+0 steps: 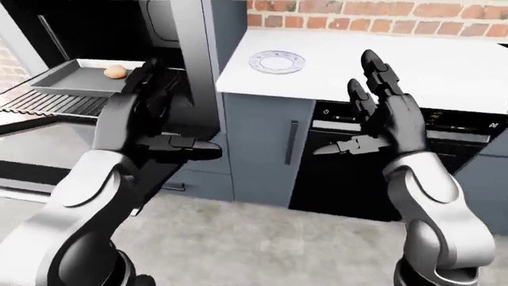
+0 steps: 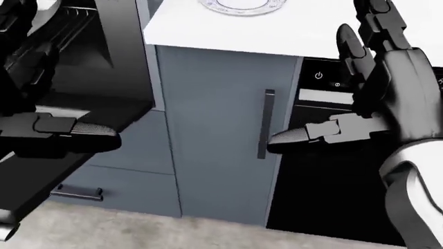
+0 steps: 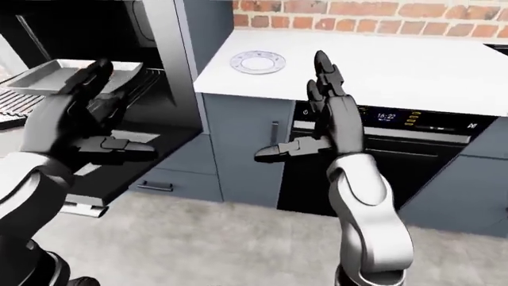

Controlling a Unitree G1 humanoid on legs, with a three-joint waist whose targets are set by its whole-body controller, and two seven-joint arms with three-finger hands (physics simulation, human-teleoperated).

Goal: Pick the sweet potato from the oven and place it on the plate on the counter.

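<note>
The sweet potato [image 1: 116, 71], small and tan, lies on a grey baking tray [image 1: 67, 80] on the pulled-out oven rack at the upper left of the left-eye view. The patterned plate [image 1: 276, 62] sits on the white counter [image 1: 381, 65] right of the oven. My left hand [image 1: 159, 113] is raised open below and right of the tray, apart from the potato. My right hand [image 1: 373, 113] is raised open and empty before the counter's edge, right of the plate.
The oven door [image 3: 119, 173] hangs open at lower left. A grey cabinet [image 1: 262, 149] stands under the counter, with a black built-in appliance [image 3: 413, 155] to its right. A brick wall [image 1: 373, 18] runs behind the counter. Grey floor [image 1: 262, 244] lies below.
</note>
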